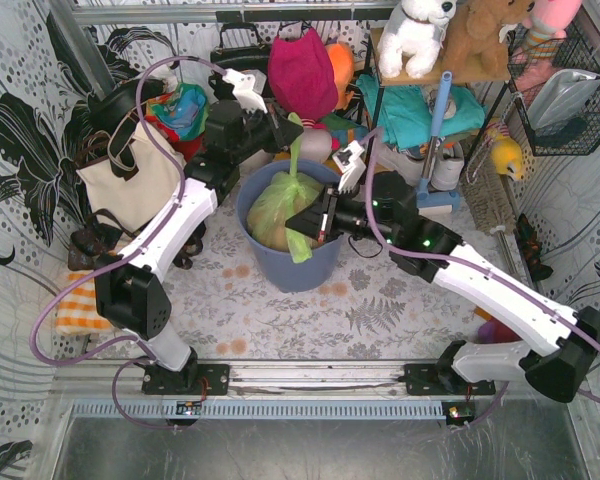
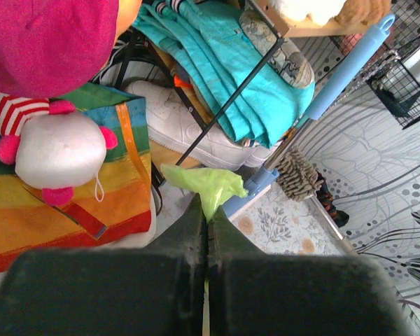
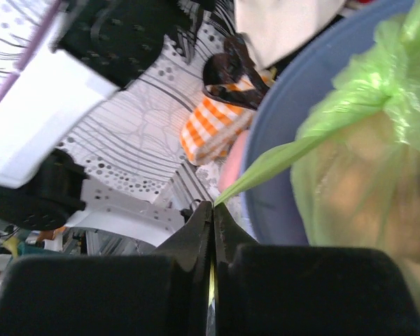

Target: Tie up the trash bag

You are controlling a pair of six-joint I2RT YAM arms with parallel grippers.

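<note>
The trash bag [image 1: 277, 205] is translucent light green with tan paper showing through. It sits in a blue-grey round bin [image 1: 285, 262] at the table's middle. Its top is drawn into a knot, with one strand going up and one hanging over the bin's front. My left gripper [image 1: 292, 130] is shut on the upper strand; the bag's end [image 2: 204, 185] sticks out past its closed fingertips. My right gripper [image 1: 310, 228] is shut on the lower strand [image 3: 280, 157], stretched taut from the bag [image 3: 364, 161] beside the bin wall [image 3: 280, 203].
A cream tote bag [image 1: 130, 178] stands at the left and an orange checked cloth [image 1: 75, 305] lies by the left arm. Soft toys, a rainbow bag [image 2: 63, 203], teal cloth [image 2: 231, 70], white shoes and a blue brush [image 1: 435, 150] crowd the back. A wire basket [image 1: 570, 90] hangs right.
</note>
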